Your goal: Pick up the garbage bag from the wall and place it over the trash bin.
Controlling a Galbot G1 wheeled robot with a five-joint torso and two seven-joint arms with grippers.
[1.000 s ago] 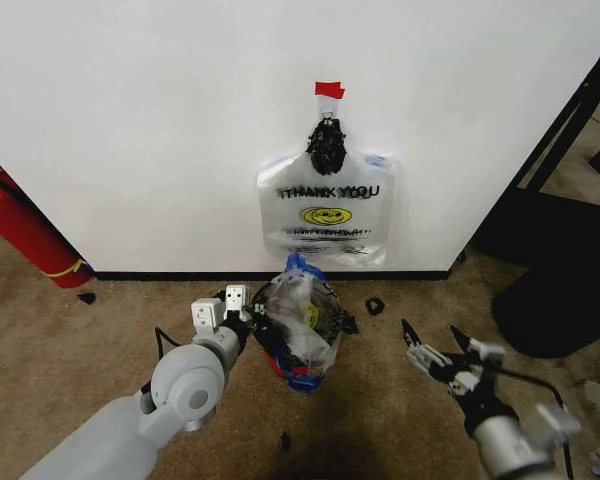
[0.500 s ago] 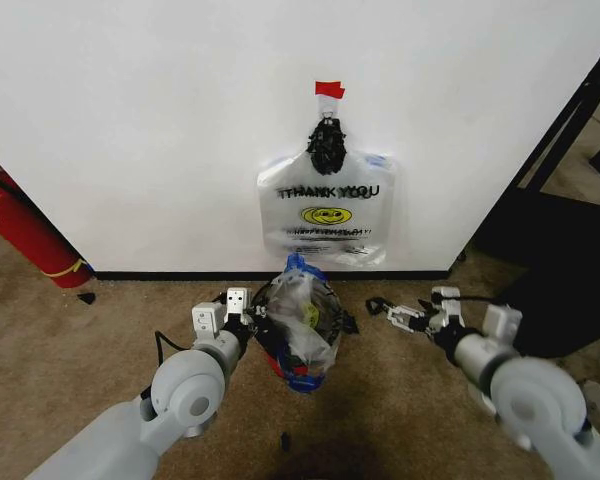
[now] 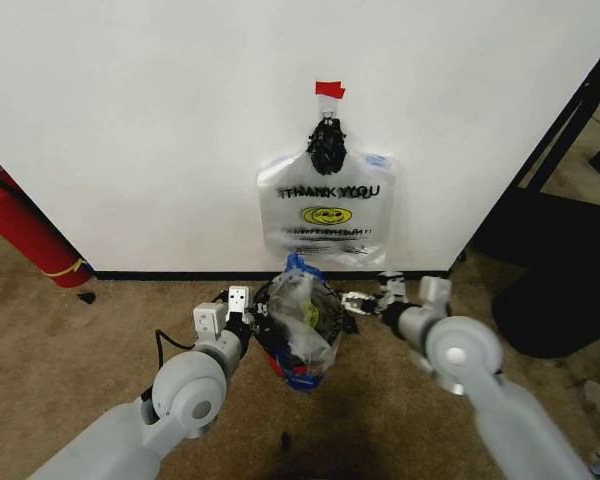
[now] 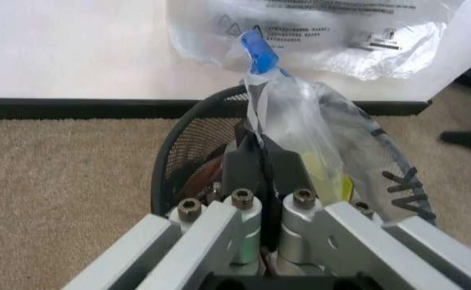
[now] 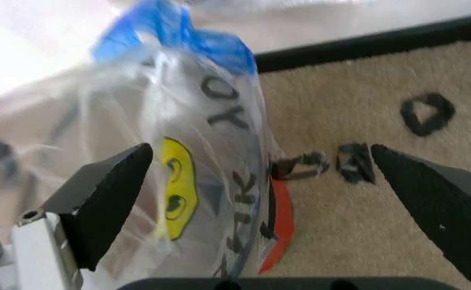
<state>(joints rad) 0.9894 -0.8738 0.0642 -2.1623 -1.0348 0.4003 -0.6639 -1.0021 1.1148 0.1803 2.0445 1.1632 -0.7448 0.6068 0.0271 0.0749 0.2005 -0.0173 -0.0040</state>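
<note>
Garbage bag (image 3: 302, 322), thin translucent plastic with yellow smiley print, sits bunched in the round black mesh trash bin (image 3: 270, 300) by the white wall (image 3: 160, 130).
Left gripper (image 4: 259, 166) pinched closed on its film; right gripper (image 5: 259, 175) spread wide, beside the bag's far side.

we see the garbage bag (image 5: 191, 157) whitish-clear with black lettering, a yellow smiley and blue patches; the trash bin (image 4: 199, 142) black mesh.
</note>
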